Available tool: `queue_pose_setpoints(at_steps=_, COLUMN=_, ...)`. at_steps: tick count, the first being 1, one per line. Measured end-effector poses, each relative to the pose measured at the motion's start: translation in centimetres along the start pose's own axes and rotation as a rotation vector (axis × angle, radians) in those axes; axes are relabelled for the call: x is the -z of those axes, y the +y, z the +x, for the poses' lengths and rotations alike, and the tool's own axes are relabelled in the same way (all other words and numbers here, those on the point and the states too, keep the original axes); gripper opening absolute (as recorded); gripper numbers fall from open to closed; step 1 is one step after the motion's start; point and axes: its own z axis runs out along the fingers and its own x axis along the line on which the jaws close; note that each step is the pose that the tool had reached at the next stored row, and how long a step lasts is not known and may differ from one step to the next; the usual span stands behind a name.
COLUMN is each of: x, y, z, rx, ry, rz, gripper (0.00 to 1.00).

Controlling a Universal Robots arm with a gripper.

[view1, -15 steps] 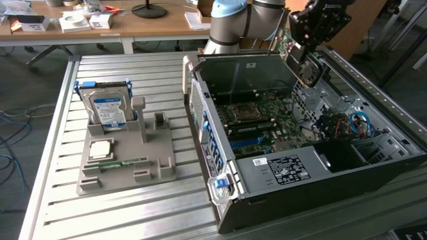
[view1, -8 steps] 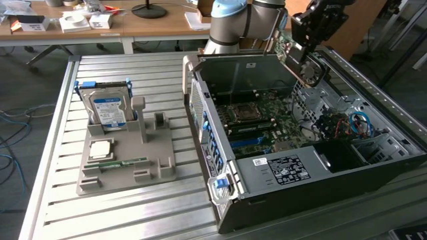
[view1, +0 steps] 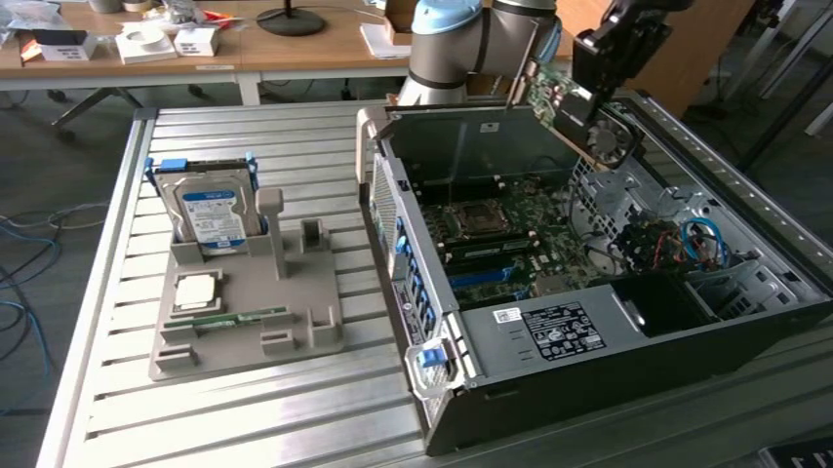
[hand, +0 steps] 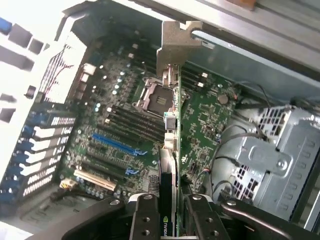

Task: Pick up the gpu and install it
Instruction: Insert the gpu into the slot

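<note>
Hovering over the open case [view1: 456, 146], the arm [view1: 475, 39] leans in from the case's far end in the exterior view, with its wrist aimed down at the motherboard [hand: 115, 125]. The pick-up is done. The gripper [hand: 172, 215] carries the gpu [hand: 173, 145] edge-on, its fingers [hand: 145, 217] narrowed onto the card and the bracket [hand: 177, 45] at the end away from them. Installing is left: the card hangs clear above the board, not yet seated in a slot [hand: 112, 144].
</note>
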Motion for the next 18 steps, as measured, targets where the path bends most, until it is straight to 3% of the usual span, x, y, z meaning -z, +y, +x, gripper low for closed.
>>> queue_pose_setpoints(at_steps=18, x=-0.23, y=-0.01, z=0.0, rx=0.327, ry=0.0192, rz=0.0003, gripper=0.26)
